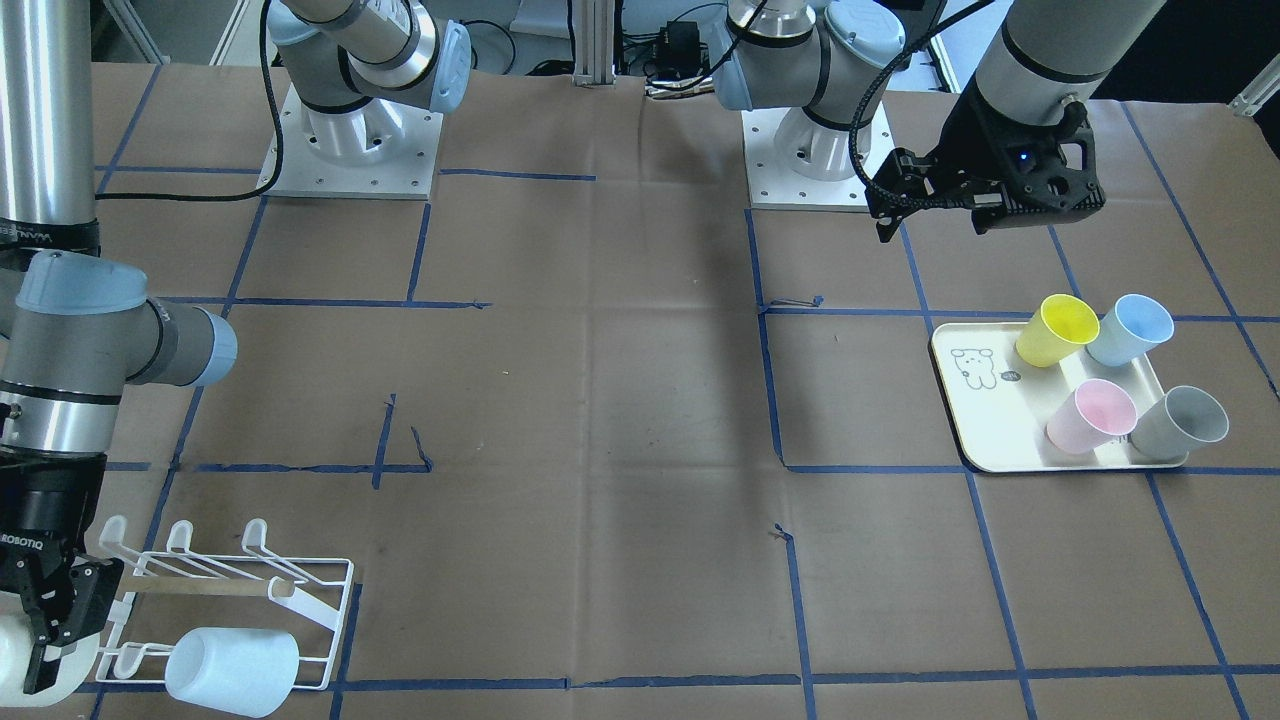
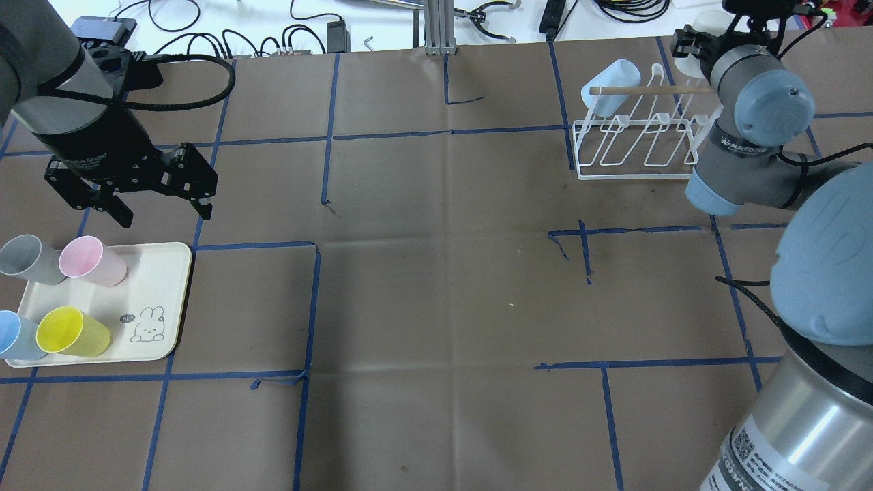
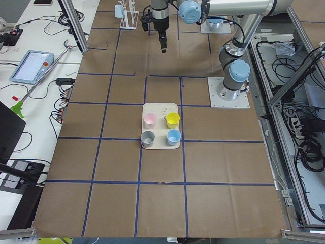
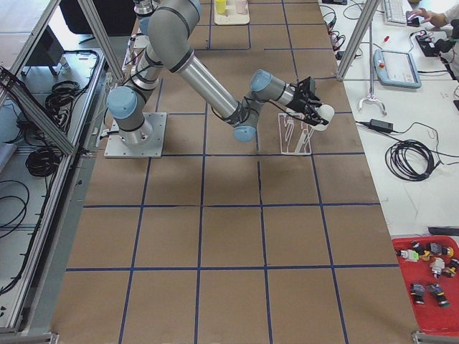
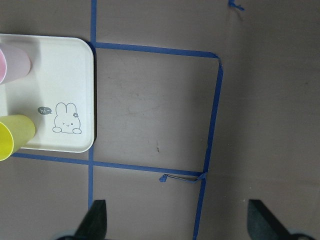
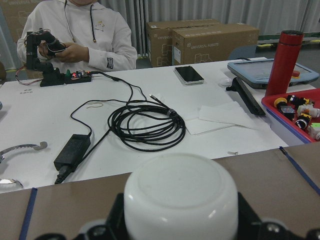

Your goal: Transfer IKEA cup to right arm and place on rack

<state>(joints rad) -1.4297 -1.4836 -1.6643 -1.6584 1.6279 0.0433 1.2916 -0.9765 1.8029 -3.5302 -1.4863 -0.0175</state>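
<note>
My right gripper (image 1: 55, 640) is shut on a white IKEA cup (image 6: 180, 190), held upside down at the end of the white wire rack (image 2: 634, 140). The cup (image 1: 15, 650) sits just beside the rack's (image 1: 230, 580) outer prongs; I cannot tell whether it touches one. A pale blue cup (image 2: 610, 85) hangs upturned on a prong at the rack's other end. My left gripper (image 2: 166, 213) hovers open and empty above the table by the cream tray (image 2: 167, 300). Only its fingertips (image 5: 97, 220) show in the left wrist view.
The cream tray (image 1: 975, 420) holds several cups: yellow (image 1: 1055, 330), blue (image 1: 1130, 330), pink (image 1: 1090, 415), grey (image 1: 1180, 425). Blue tape lines cross the brown table. Beyond the table's edge sit a person (image 6: 80, 35), cables and a red bottle (image 6: 282, 62).
</note>
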